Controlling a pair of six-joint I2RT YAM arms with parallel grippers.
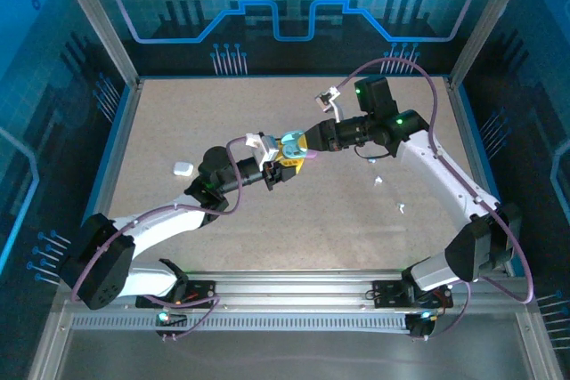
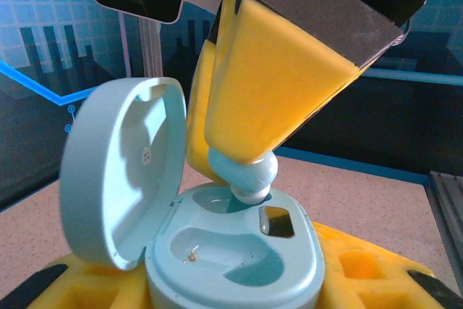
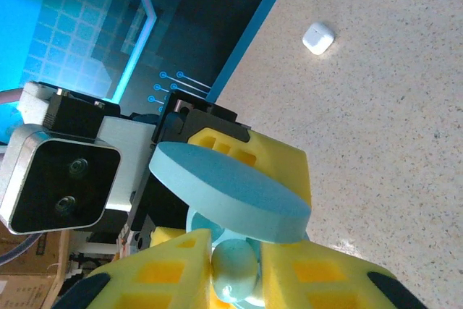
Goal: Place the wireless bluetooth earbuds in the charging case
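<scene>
- Step in hand: a teal earbud point(image 2: 249, 174) is being seated in an open teal charging case point(image 2: 239, 255), held in mid-air above the speckled surface point(image 1: 294, 229) between the two arms.
- The left gripper point(image 1: 283, 166) is clamped on the base of the case, its yellow pads on either side.
- The right gripper point(image 3: 235, 280) is pinched together on the earbud, coming down from above.
- The earbud's lower end sits at the mouth of the far socket point(image 2: 213, 199). It looks only partly in.
- The near socket point(image 2: 217, 251) is empty.
- Next move, by my judgement: press straight down until the earbud is seated, then let go without tipping it out.
- The earbud is a smooth, rounded, pale teal bud, far smaller than the gripper's pads.
- The case's lid point(image 2: 119, 179) stands open on its hinge.
- A small white case point(image 3: 318, 37) lies on the surface, well apart.
</scene>
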